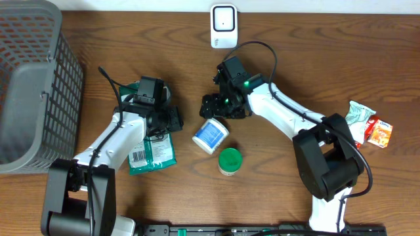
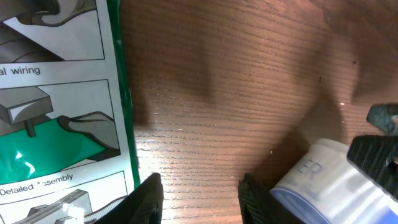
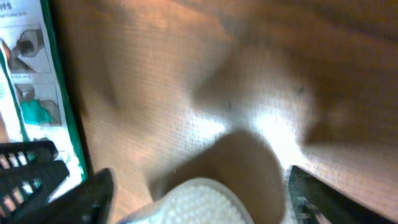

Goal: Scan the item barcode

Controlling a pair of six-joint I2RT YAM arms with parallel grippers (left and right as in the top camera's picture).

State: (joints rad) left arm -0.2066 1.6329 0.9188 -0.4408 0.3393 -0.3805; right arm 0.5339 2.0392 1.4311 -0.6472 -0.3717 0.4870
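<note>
While left fingers (image 2: 149, 200) hang part-open, empty, right fingers (image 3: 93, 196) gape wide, empty, by the jar (image 3: 199, 202): looks pre-grasp. Next: close in, grip, lift to scanner (image 1: 224, 26).

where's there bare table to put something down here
Bare wood between the basket and the scanner, and again along the back from the scanner to the snack packets. Crowded in the middle: white tub, green-lidded jar and green packet sit close by the left end effector and right end effector.
</note>
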